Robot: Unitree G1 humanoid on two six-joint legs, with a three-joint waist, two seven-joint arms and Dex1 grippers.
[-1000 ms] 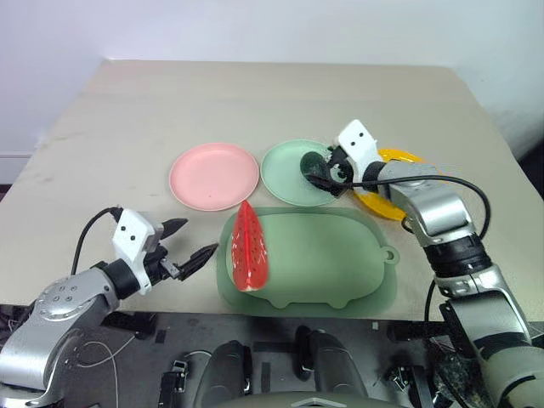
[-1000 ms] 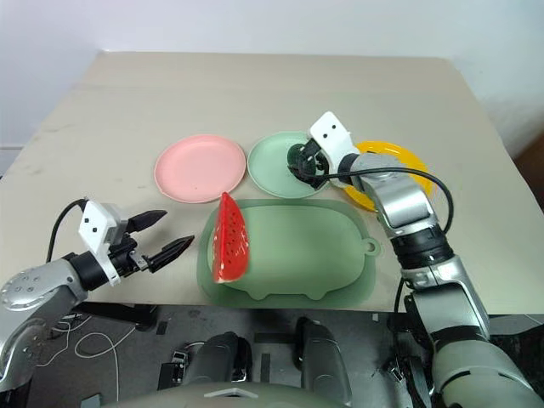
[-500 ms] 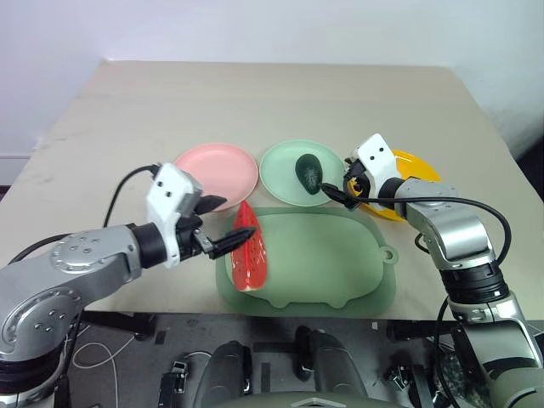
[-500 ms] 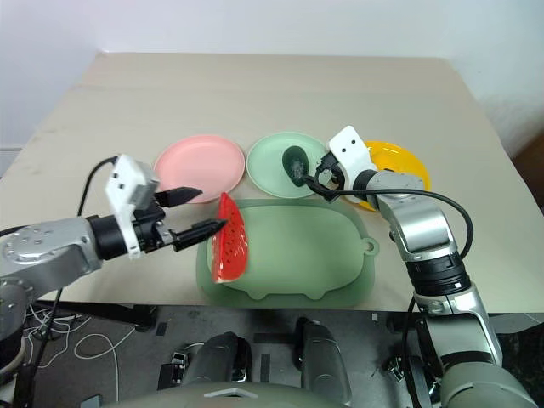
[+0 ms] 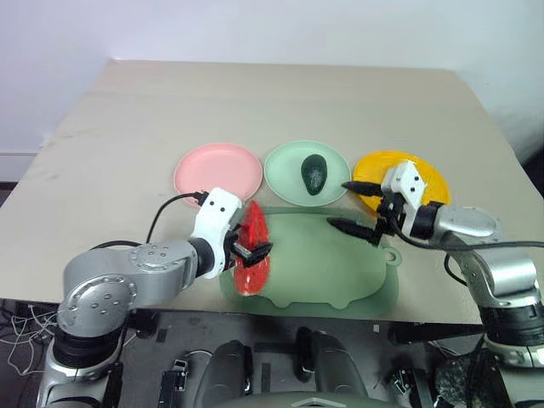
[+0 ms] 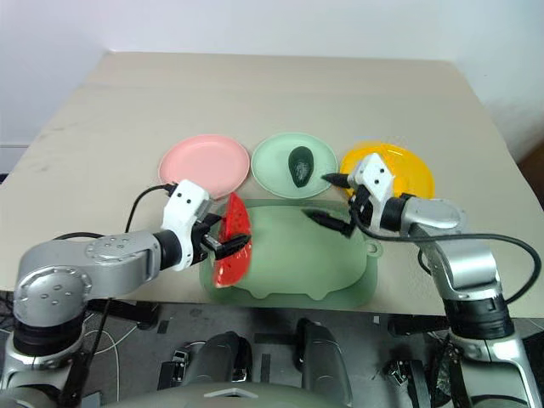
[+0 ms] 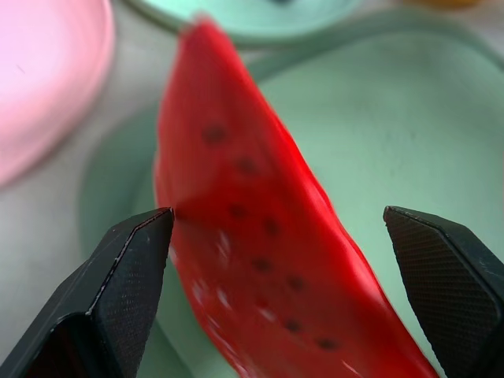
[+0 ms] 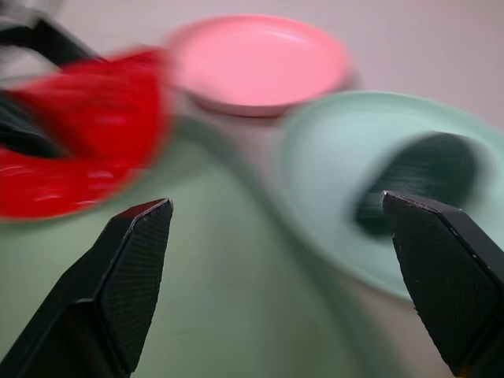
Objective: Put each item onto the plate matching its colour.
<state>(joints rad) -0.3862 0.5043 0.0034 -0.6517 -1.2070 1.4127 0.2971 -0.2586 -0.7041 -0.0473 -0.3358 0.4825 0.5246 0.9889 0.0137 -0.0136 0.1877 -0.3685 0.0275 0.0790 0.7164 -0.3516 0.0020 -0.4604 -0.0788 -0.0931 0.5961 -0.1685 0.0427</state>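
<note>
Watermelon slice (image 5: 252, 255): we find it standing on edge at the nine o'clock side of the big green tray (image 5: 340, 272), the pink plate (image 5: 217, 172) at its eleven o'clock. We judge it light, rigid, smooth plastic; best pinched across its flat faces. Our left gripper (image 7: 276, 291) straddles it, spread wide, not yet clamped. Our right gripper (image 5: 355, 206) hangs released over the tray. Avocado (image 5: 314, 173): on the green plate (image 5: 285, 166).

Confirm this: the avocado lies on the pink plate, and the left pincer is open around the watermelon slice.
One error: the avocado lies on the mint green plate, not the pink plate, as the left eye view shows. The left pincer is indeed open around the watermelon slice.
</note>
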